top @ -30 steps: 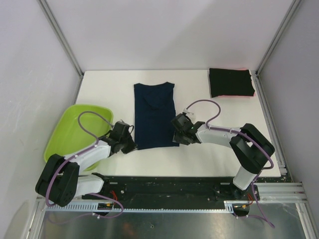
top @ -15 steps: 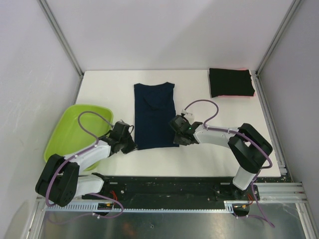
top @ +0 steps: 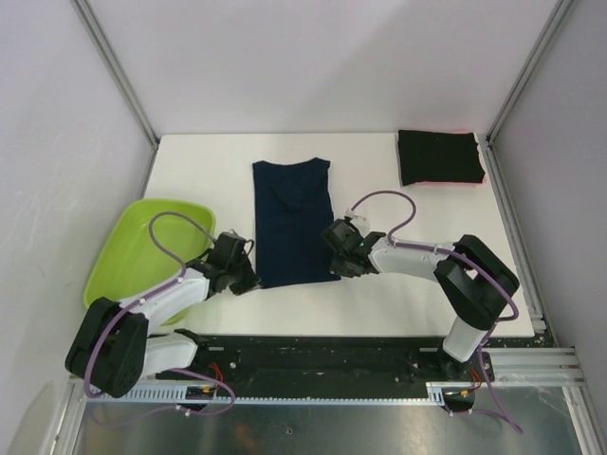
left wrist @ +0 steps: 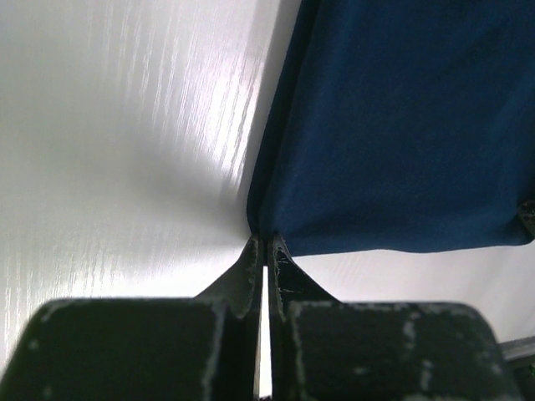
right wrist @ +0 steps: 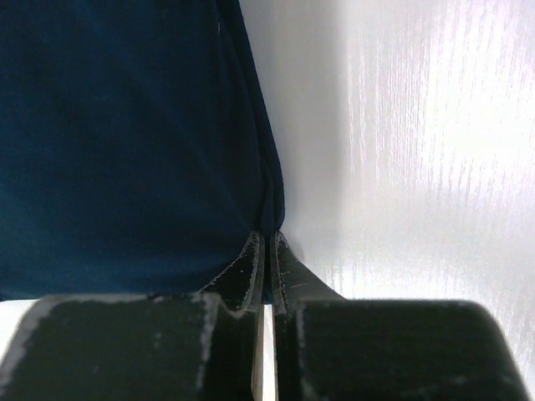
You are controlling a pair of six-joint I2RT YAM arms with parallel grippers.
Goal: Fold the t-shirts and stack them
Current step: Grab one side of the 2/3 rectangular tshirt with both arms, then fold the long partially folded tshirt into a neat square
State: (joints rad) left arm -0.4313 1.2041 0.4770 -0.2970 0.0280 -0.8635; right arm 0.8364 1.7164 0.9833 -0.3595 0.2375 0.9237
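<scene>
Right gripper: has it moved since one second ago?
Yes. The right gripper shifted slightly left, away from the black t-shirt, and shut on the navy t-shirt's near corner.

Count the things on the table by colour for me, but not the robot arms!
Navy blue: 1, the navy blue t-shirt
Black: 1, the folded black t-shirt
Red-pink: 1, only a red-pink edge showing under the black one
Lime green: 1, the lime-green tub
Total: 4

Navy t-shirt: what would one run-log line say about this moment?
navy t-shirt: lying flat | left tool: shut on its near-left corner | right tool: shut on its near-right corner | black t-shirt: folded, far right
</scene>
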